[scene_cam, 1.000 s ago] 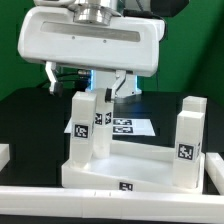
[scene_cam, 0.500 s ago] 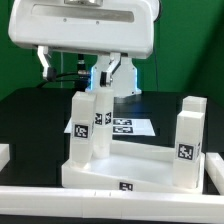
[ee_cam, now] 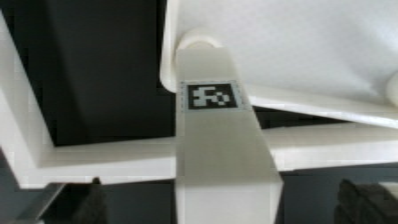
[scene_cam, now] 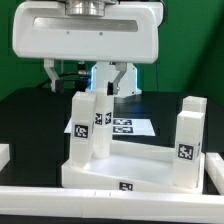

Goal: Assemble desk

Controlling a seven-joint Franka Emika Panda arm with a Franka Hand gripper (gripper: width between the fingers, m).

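The desk's white rimmed top (scene_cam: 125, 178) lies at the front of the black table, with several white tagged legs standing upright in its corners. My gripper (scene_cam: 107, 88) hangs over the near leg (scene_cam: 102, 112) on the exterior view's left, in front of the far leg. In the wrist view that leg (ee_cam: 214, 95) runs down between my dark fingers (ee_cam: 64, 203). There is a gap on each side, so the gripper (ee_cam: 222, 205) is open and nothing is clamped. The top's white surface (ee_cam: 302, 50) shows beyond the leg.
Two more legs (scene_cam: 187, 145) (scene_cam: 195, 108) stand on the exterior view's right. The marker board (scene_cam: 128, 125) lies flat behind the desk top. A white bar (scene_cam: 110, 208) runs along the front edge, and a green backdrop closes the rear.
The gripper rose from above the near left leg, then sank back a little. Its jaws stayed wide. The desk parts have not moved.
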